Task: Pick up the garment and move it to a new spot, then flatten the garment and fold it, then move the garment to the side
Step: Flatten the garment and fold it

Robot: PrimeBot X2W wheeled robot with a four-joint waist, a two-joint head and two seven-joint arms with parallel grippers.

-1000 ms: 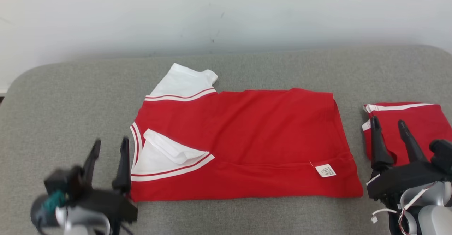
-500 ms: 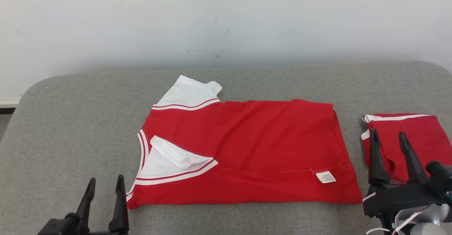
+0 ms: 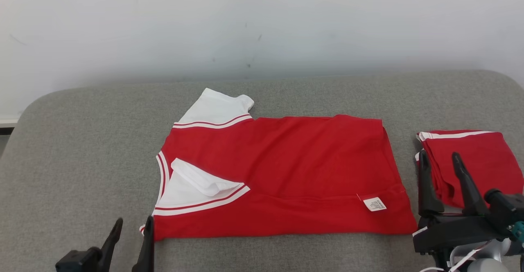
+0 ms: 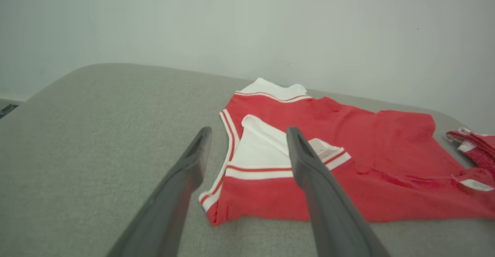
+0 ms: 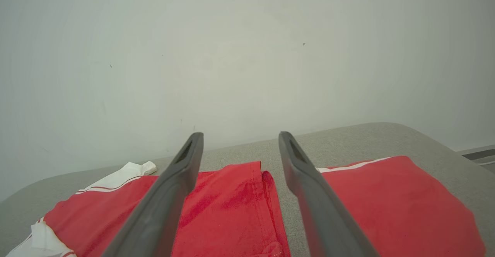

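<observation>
Inspection of the bench finds the garment, a red shirt with white sleeves, lying flat at the middle and partly folded. Its near long edge is turned up over the body, exposing a white label. The long axis runs left to right, parallel to the near edge of the bench, with the collar and sleeve end to the left and the hem end to the right. The left end effector stands open and empty just beside the near left corner of the garment; the left wrist view has that corner straight ahead, between the fingers. The right end effector is likewise open and empty. It sits by the hem end, close to the strip of bare bench between the garment and a second, already folded red garment towards the right edge. Each arm is therefore nearest its own short end. In my judgement the next fold runs across the long axis, and the right arm risks catching the neighbouring folded piece.
</observation>
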